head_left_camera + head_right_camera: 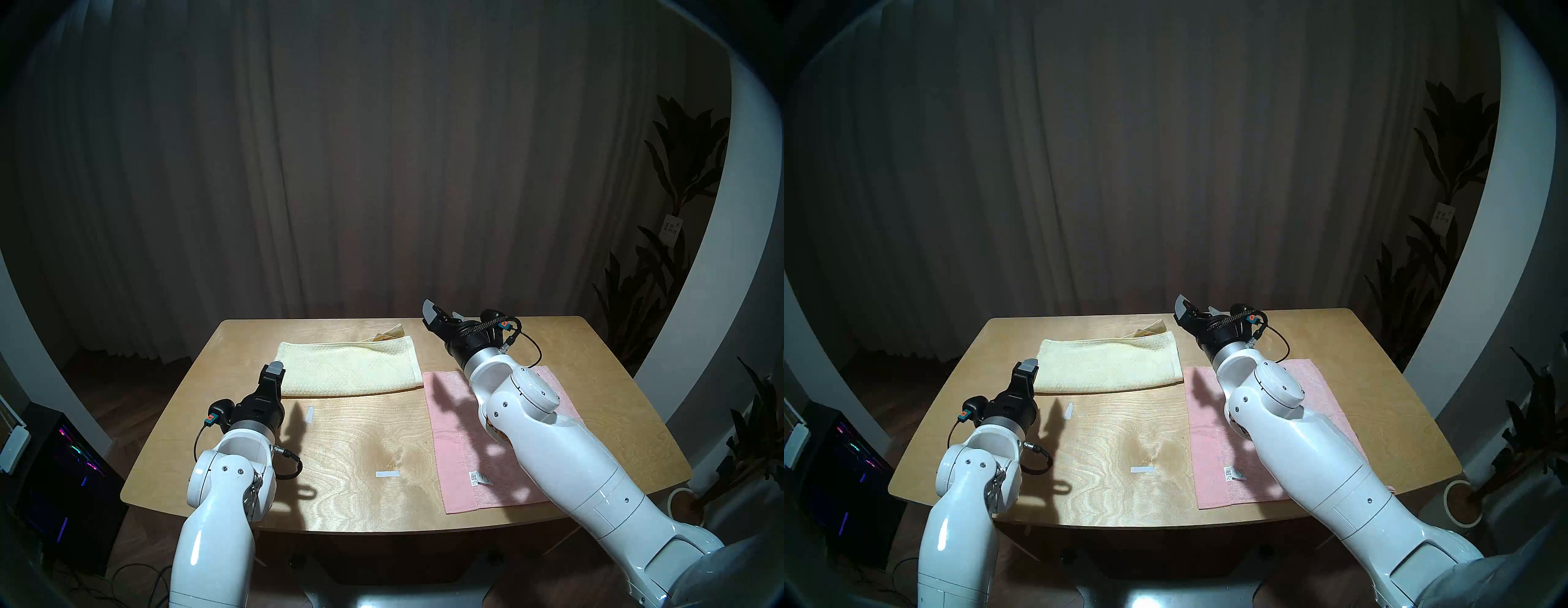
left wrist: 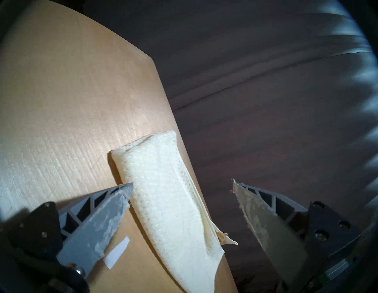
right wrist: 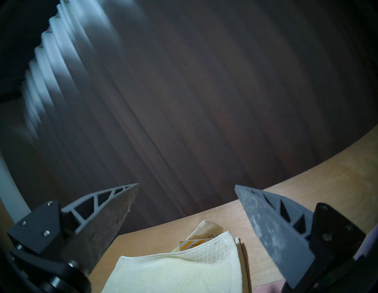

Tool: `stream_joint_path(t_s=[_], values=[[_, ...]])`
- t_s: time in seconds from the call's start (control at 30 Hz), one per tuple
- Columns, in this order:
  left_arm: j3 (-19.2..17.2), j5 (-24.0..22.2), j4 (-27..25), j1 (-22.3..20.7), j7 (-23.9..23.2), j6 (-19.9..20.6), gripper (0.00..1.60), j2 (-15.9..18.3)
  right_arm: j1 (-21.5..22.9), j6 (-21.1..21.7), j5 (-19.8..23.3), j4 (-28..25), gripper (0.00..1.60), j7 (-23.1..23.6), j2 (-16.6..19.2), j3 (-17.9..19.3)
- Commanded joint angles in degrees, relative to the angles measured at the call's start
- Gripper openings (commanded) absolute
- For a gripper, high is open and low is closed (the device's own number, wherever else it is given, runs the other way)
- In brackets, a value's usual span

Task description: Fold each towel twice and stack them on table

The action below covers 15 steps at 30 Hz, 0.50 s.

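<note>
So my left gripper (image 2: pixel 182 184) and right gripper (image 3: pixel 187 185) both hung spread wide, empty; cream towel (image 1: pixel 350 367) sat folded at table's (image 1: pixel 360 441) 12 o'clock, pink towel (image 1: pixel 456 429) flat at 3.

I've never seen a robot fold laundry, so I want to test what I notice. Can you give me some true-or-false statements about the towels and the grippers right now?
1. The yellow towel lies folded on the table. True.
2. The pink towel sits on top of the yellow one. False: it lies beside it, spread flat nearer the robot's right arm.
3. The left gripper is clamped on the yellow towel. False: its jaws stand open and empty.
4. The right gripper is open and holds nothing. True.
5. A label shows on the pink towel. True.
6. The two towels are already stacked. False: they lie side by side.
</note>
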Motion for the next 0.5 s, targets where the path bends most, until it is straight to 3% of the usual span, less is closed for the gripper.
stream_joint_path(t_s=[0.0,0.03,0.27,0.3,0.47], values=[[0.42,1.51,1.95,-7.34,5.35,0.23,1.60,0.48,-0.01,-5.05,-4.39,-1.13,1.60,0.80,1.19,0.70],[0.85,1.34,1.18,-5.93,5.80,0.19,1.60,1.07,-0.14,-5.42,-4.56,-1.27,1.60,0.84,1.21,0.88],[2.04,1.45,4.92,-11.11,11.87,1.63,1.60,0.70,-1.76,-7.59,-5.68,-2.68,1.60,-0.91,1.40,2.18],[2.13,1.29,4.19,-10.09,12.27,1.34,1.60,0.74,-1.86,-7.69,-5.71,-2.72,1.60,-0.99,1.40,2.26],[2.62,1.32,7.02,-12.77,14.35,2.41,1.60,1.02,-2.42,-8.85,-6.70,-3.08,1.60,-2.28,1.14,2.52]])
